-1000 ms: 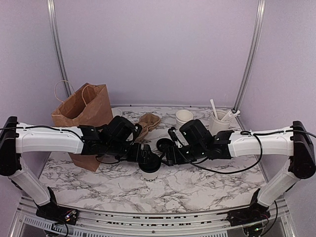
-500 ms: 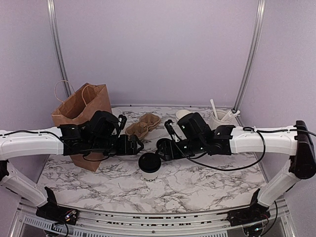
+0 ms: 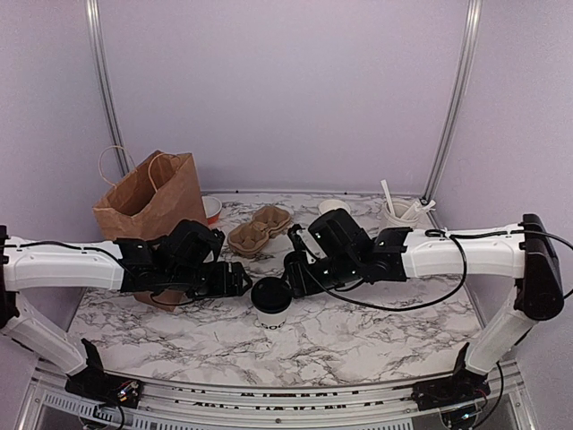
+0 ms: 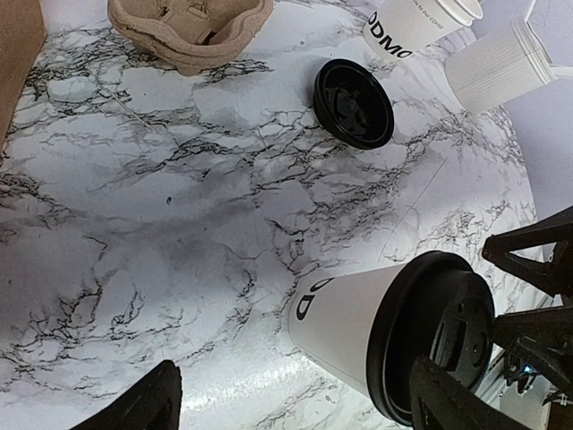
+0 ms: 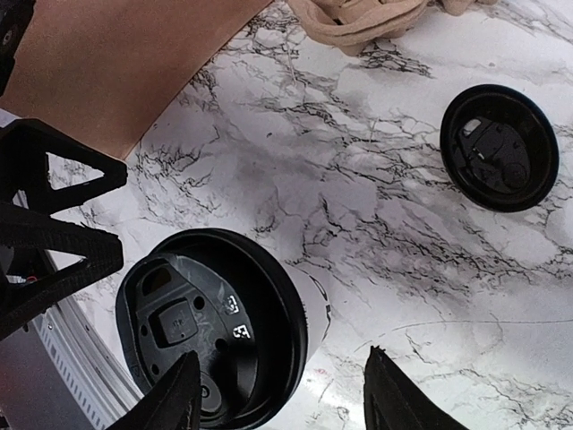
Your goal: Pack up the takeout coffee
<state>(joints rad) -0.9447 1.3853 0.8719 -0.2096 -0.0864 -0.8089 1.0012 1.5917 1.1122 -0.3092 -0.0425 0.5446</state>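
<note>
The takeout coffee [image 3: 270, 302], a small white cup with dark lettering and a black lid, stands upright on the marble table [image 3: 358, 331] between the two arms. My left gripper [image 3: 238, 280] is open and empty just left of it. In the left wrist view the cup [image 4: 358, 327] sits low right between the spread fingers of that gripper [image 4: 295, 414]. My right gripper [image 3: 294, 269] is open and empty just behind and right of the cup. In the right wrist view the lid [image 5: 210, 327] lies by the left finger of that gripper [image 5: 288, 394].
A brown paper bag [image 3: 152, 202] stands at the back left with a small orange-banded bowl [image 3: 212, 208] beside it. A cardboard cup carrier [image 3: 260, 228] lies behind the grippers. A loose black lid [image 4: 354, 103] lies mid-table by my right gripper; a second lettered cup [image 3: 333, 209] and a cup of white utensils [image 3: 398, 217] are at the back right.
My left gripper has drawn back left off the cup's lid. My right gripper has shifted left and back. The cup has stayed in place.
</note>
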